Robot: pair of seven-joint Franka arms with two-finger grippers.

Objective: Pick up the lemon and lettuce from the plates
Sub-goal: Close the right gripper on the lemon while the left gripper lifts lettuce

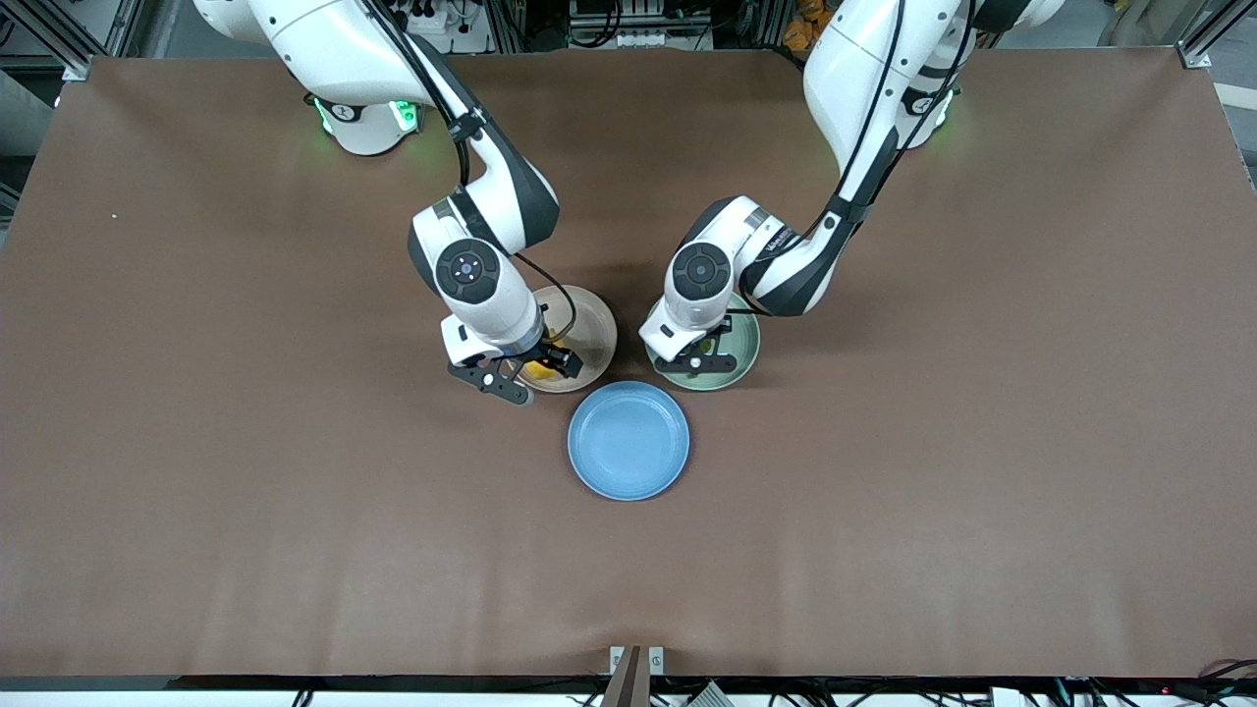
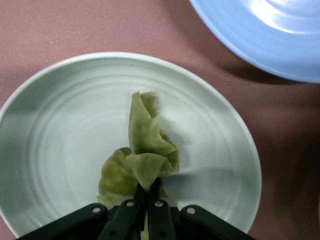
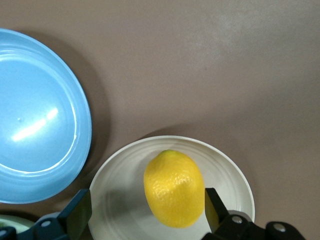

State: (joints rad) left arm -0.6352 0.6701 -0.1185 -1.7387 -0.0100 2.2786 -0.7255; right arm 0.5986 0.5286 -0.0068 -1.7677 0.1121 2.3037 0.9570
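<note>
The lemon [image 3: 174, 187] lies on the beige-pink plate [image 3: 230, 185]. My right gripper [image 3: 146, 200] is open above it, its fingers not yet down beside the lemon. In the front view the right gripper [image 1: 535, 373] is well above the beige plate [image 1: 589, 324], with the lemon [image 1: 538, 370] partly hidden under it. My left gripper [image 2: 148, 187] is shut on the lettuce [image 2: 147, 150], a pale green crumpled leaf, over the mint green plate [image 2: 65, 125]. In the front view the left gripper [image 1: 697, 358] hides most of the lettuce on the mint plate [image 1: 746, 339].
A bright blue plate [image 1: 628, 440] lies nearer the front camera, between and close to the two plates. It also shows in the left wrist view [image 2: 270, 35] and the right wrist view [image 3: 35, 120]. The brown table [image 1: 982, 442] stretches wide around them.
</note>
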